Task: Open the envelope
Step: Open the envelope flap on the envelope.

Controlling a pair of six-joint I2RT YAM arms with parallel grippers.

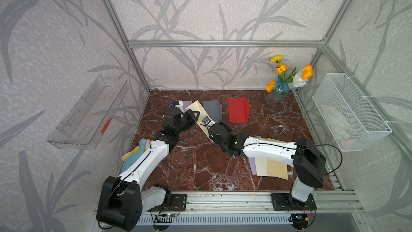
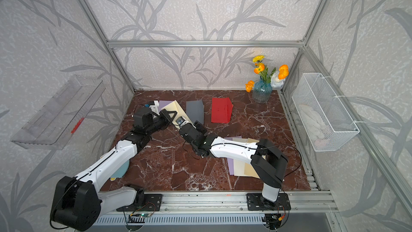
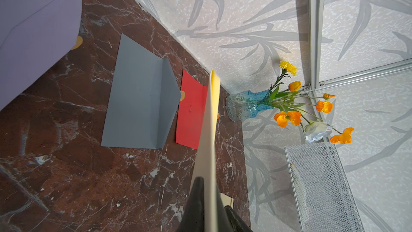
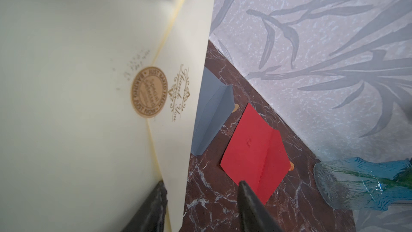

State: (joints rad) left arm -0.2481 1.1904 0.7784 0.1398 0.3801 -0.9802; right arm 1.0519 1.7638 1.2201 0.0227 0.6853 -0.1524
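Note:
The cream envelope (image 1: 196,107) (image 2: 173,107) is held off the marble table, tilted, with my left gripper (image 1: 197,116) (image 3: 210,210) shut on one edge; in the left wrist view it runs edge-on away from the black fingers (image 3: 198,201). In the right wrist view its back faces me: a round gold sticker (image 4: 149,92) sits over the tip of the flap (image 4: 178,130), which bears gold "Thank You" lettering. My right gripper (image 4: 200,199) (image 1: 208,126) is open at the envelope's lower edge. One finger (image 4: 156,206) lies against the paper, and the paper's edge sits just inside it.
A grey envelope (image 1: 213,110) and a red one (image 1: 238,110) lie opened at the back, with a purple one (image 1: 186,103) beside them. A blue vase of flowers (image 1: 278,92) stands back right. A stack of envelopes (image 1: 270,167) lies under the right arm. A wire basket (image 1: 347,112) hangs on the right wall.

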